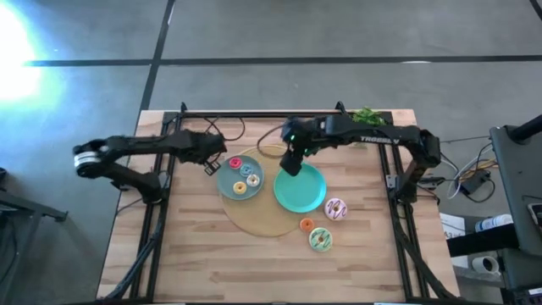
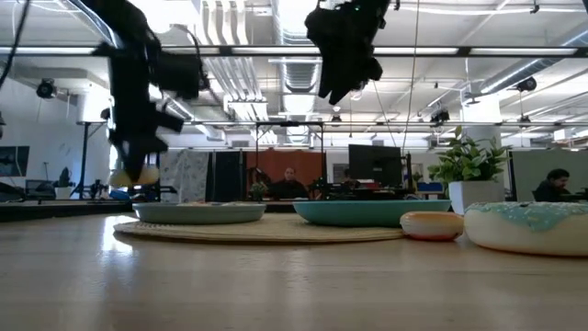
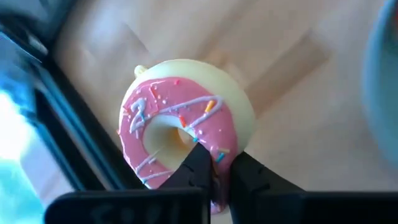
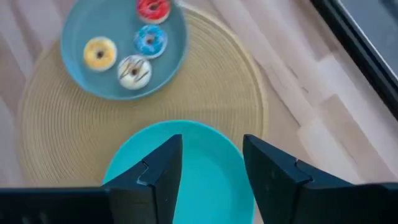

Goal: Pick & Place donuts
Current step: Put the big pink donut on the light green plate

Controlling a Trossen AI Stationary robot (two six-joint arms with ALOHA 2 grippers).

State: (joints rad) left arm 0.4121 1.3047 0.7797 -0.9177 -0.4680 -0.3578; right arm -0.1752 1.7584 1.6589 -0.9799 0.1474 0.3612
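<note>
My left gripper (image 1: 211,165) is shut on a pink-iced donut (image 3: 186,127) with a cream body. It hangs above the table just left of the grey-blue plate (image 1: 227,191). That plate holds several donuts: red (image 4: 153,9), blue (image 4: 150,40), yellow (image 4: 99,53) and a white-brown one (image 4: 134,71). My right gripper (image 1: 290,166) is open and empty, high above the far edge of the teal plate (image 1: 305,193). A lilac donut (image 1: 335,208), an orange donut (image 1: 306,224) and a green donut (image 1: 320,241) lie flat on the table right of the plates. My left gripper pinches the donut's ring wall (image 3: 219,155) between its two fingers, one finger (image 3: 198,163) on the hole side and the other (image 3: 249,177) at the outer rim. In the low view the donut (image 2: 136,175) hangs at the fingertips, lifted clear of the table.
Both plates sit on a round woven mat (image 1: 262,222) at the table's middle. A small green plant (image 1: 366,116) stands at the far right edge. Bare wood lies toward the near edge. People sit in the room beyond the table.
</note>
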